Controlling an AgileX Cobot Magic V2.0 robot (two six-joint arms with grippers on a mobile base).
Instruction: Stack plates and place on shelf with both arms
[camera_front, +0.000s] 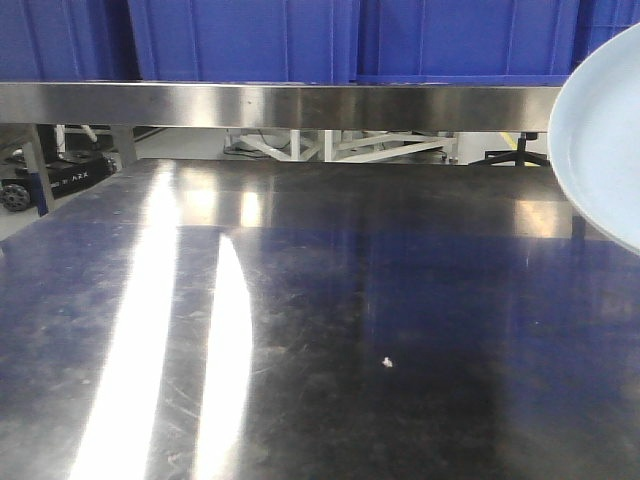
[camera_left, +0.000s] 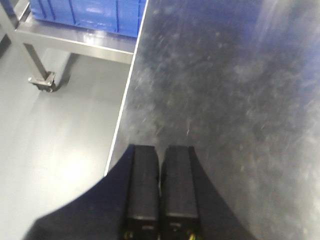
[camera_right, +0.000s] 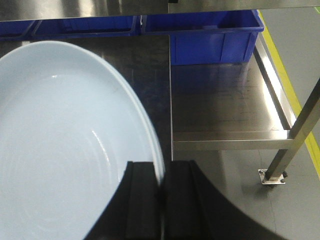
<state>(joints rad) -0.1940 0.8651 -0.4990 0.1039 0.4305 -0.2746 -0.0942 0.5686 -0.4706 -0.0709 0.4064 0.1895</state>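
The right gripper is pinching the rim of one plate. Its two jaws are squeezed shut on the thin edge. The plate is up in the air, not lying on anything. It hangs over the dark steel tabletop, close to the right edge. In the front view the plate looks tipped up, and only part of it shows.

The left gripper has its jaws pressed together with nothing between them. It is over the tabletop near the left edge, far from the plate.

I can see only one plate, and I cannot tell where the other one is.

I think the job right now is carrying this plate. It is big and shiny and held only at one small spot on its rim, so it could slip or swing. Go slowly, with no jerks. Hold the squeeze tight. Tip the plate flat before putting it down, so it lands softly and does not bang.

The shelf has a long steel front rail at the back edge of the tabletop, with blue crates on top. The plate must not bump that rail. The left gripper could come over and hold the far side of the plate, so two arms share it.
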